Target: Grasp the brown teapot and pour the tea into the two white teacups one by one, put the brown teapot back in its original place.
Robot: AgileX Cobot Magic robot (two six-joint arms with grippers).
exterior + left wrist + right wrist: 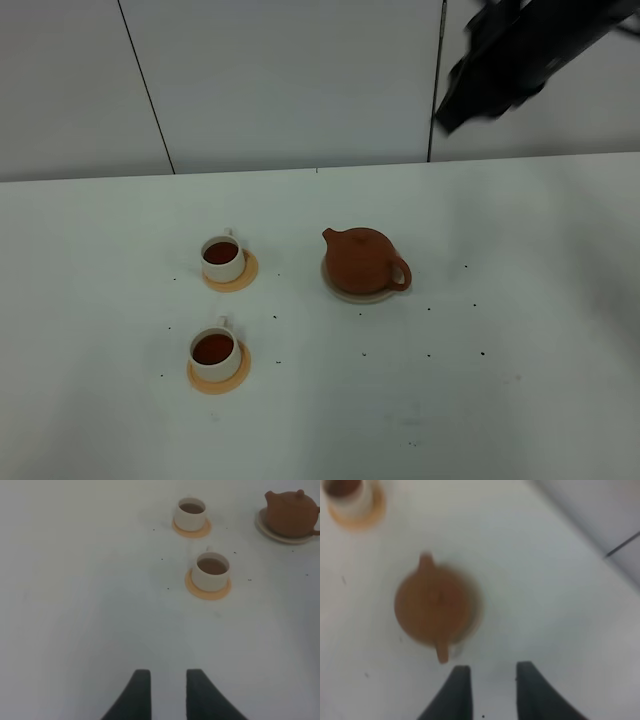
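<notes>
The brown teapot [362, 260] stands upright on its pale saucer [345, 294], spout to the left and handle to the right. Both white teacups [222, 257] [215, 352] hold dark tea and sit on orange coasters left of the pot. My right arm [510, 60] hangs high at the back right, blurred. In the right wrist view the right gripper [493, 690] is only slightly open and empty above the teapot [432, 605], clear of it. The left gripper [168, 690] is only slightly open over bare table, well short of the nearer teacup [211, 571], the farther teacup [190, 513] and the teapot [291, 514].
Two orange coasters [232, 278] [218, 377] lie under the cups. Small dark specks [428, 354] dot the white table around the pot. A grey panelled wall [300, 80] closes the table's far edge.
</notes>
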